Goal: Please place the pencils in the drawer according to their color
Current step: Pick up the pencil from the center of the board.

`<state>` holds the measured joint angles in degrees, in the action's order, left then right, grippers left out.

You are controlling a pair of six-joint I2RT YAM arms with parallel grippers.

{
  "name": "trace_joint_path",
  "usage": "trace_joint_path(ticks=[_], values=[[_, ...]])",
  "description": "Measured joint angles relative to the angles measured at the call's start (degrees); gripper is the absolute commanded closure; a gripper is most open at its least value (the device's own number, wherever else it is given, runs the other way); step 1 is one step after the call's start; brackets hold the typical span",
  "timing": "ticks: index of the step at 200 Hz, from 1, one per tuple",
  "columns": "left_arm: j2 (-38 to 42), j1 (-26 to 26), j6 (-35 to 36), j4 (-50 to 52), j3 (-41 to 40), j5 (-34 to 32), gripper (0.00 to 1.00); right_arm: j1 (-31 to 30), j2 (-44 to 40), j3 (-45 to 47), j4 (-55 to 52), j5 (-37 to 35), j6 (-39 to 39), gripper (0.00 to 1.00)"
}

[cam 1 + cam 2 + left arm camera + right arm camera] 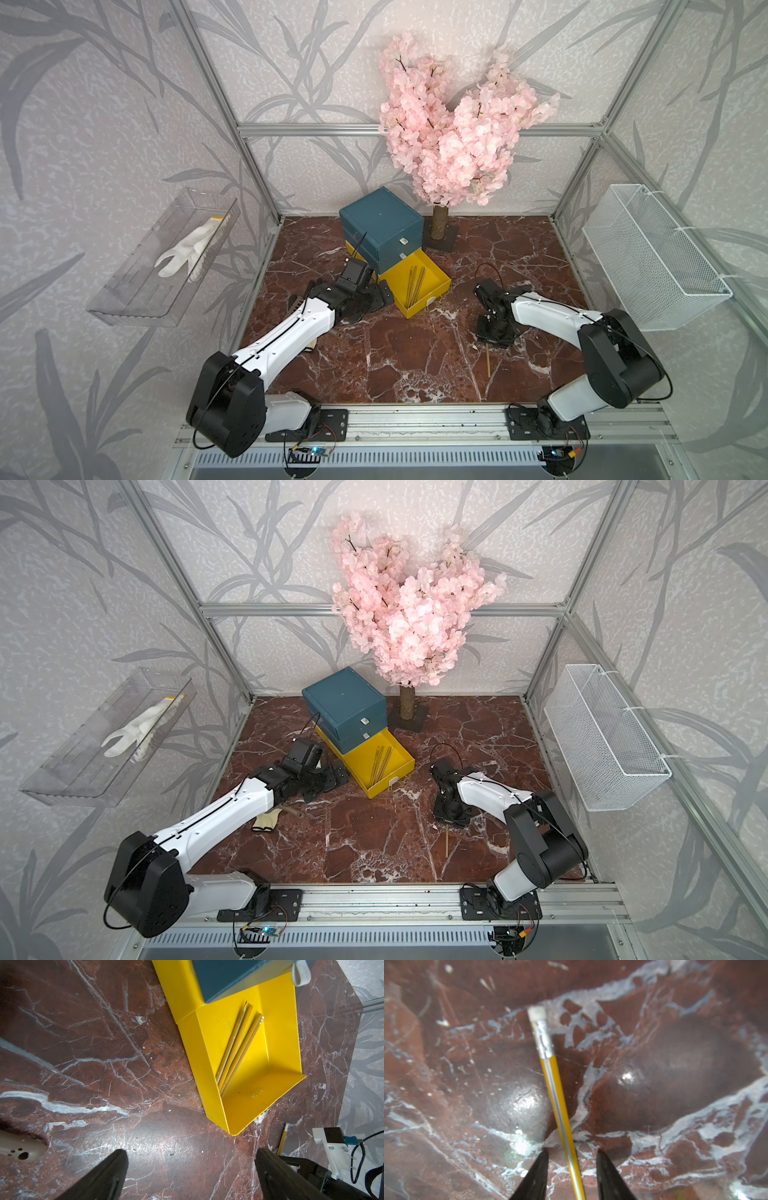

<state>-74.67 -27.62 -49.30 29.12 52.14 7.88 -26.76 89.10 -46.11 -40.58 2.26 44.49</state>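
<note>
I seem to be working in a lab test cell dressed like a home: aluminium frame (pixel 311 129), leaf-print wallpaper (pixel 104 124), marble-look desk (pixel 415 353), fake blossom tree (pixel 449 137), arm bases (pixel 307 424) bolted to a rail (pixel 424 419).

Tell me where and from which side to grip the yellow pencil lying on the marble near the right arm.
Take the yellow pencil on its straight painted shaft, short of the metal ferrule and eraser. It lies flat on the marble table, so come straight down from above, jaws across its length. The right gripper straddles it that way, open, a gap on each side.
</note>
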Motion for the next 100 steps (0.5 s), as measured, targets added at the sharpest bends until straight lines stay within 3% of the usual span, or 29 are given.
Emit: trace_joint_path(ticks=[78,100], values=[[0.0,0.0,-0.4,-0.4,-0.8,0.0,0.0,0.3,0.3,0.4,0.1,-0.2,0.3,0.99],[0.0,0.0,-0.4,-0.4,-0.8,0.0,0.0,0.3,0.3,0.4,0.1,-0.2,0.3,1.0]])
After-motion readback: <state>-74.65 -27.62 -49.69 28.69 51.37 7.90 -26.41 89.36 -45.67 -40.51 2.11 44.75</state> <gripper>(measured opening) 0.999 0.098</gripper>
